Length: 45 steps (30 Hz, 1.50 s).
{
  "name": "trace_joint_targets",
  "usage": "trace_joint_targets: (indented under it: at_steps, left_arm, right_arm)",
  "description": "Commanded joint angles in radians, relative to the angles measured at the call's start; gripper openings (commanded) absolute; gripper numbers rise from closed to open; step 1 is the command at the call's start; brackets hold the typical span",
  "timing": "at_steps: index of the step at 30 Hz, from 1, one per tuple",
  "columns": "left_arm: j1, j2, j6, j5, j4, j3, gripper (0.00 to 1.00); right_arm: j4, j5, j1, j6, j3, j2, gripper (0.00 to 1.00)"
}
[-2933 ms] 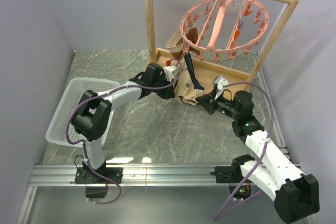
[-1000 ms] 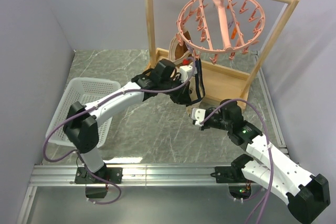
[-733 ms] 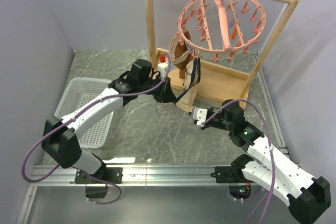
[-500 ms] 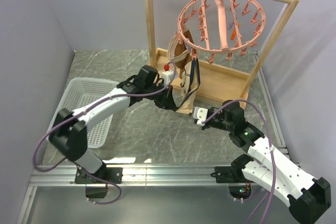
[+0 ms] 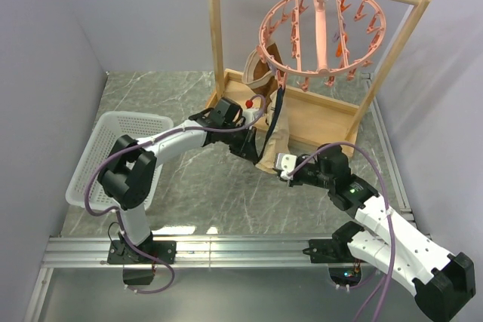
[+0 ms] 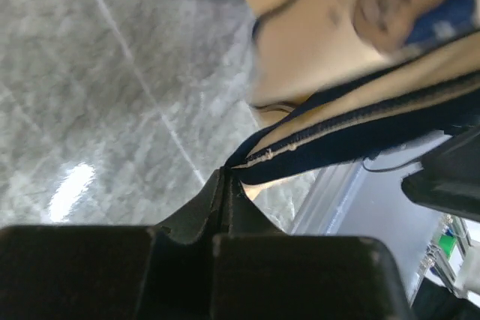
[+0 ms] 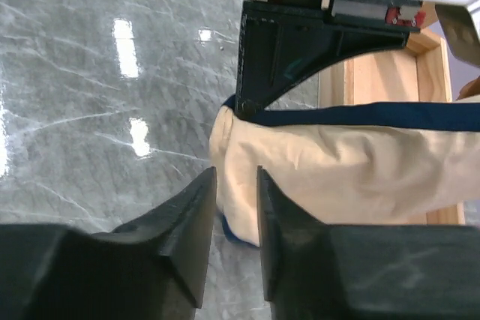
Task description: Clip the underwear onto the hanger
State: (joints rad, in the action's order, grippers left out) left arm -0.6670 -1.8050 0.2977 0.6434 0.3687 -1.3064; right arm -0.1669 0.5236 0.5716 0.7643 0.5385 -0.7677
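The salmon-pink hanger point(image 5: 321, 32) hangs by its hook from the wooden rack's top bar. The tan underwear point(image 5: 273, 145) with black trim hangs stretched from a peg on the ring's near-left side down to my left gripper, above the table. My left gripper point(image 5: 255, 147) is shut on its black trim, which the left wrist view shows pinched at the jaw tips point(image 6: 227, 179) below the tan cloth point(image 6: 322, 50). My right gripper point(image 5: 281, 165) is narrowly open just beside the cloth's lower edge; in the right wrist view its gap point(image 7: 236, 185) faces the underwear point(image 7: 337, 162).
A darker brown garment point(image 5: 258, 69) hangs behind the underwear. The wooden rack frame point(image 5: 217, 28) and its base tray point(image 5: 321, 115) stand at the back. A white basket point(image 5: 113, 148) sits on the left.
My left gripper has moved toward the front, and the underwear still hangs from the ring. The hanger has swung a little. The right arm has come down a little and turned, and its gripper has opened slightly.
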Motion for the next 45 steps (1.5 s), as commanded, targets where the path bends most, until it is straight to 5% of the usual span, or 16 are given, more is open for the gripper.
trace_joint_targets:
  at_steps: [1,2,5,10,21,30,37,45]
  left_arm:
    - [0.007,0.025,-0.025,-0.028,-0.043,0.009,0.01]
    - [0.007,0.032,-0.035,-0.018,-0.053,0.006,0.04]
    - [0.007,0.062,-0.055,-0.019,-0.102,0.021,0.18]
    - [0.007,0.116,-0.081,-0.027,-0.184,0.059,0.41]
    - [0.058,0.301,-0.120,-0.028,-0.385,0.196,0.52]
    - [0.087,0.555,-0.235,-0.090,-0.671,0.317,0.98]
    - [0.014,0.466,-0.212,-0.137,-0.821,0.213,0.97]
    - [-0.146,0.273,-0.197,-0.317,-1.183,0.176,0.97]
  right_arm:
    - [0.018,-0.030,0.001,-0.023,0.032,0.007,0.37]
    - [0.018,-0.051,0.001,-0.029,0.034,0.007,0.49]
    - [0.017,-0.085,-0.004,-0.043,0.023,0.028,0.59]
    - [0.027,-0.128,-0.036,-0.172,0.028,0.057,0.60]
    - [0.079,-0.168,-0.263,-0.519,0.092,0.082,0.58]
    - [0.110,-0.292,-0.306,-0.778,0.231,0.076,0.61]
    - [0.093,-0.361,-0.309,-0.907,0.359,0.048,0.73]
    - [-0.085,-0.235,-0.449,-1.010,0.560,-0.076,0.67]
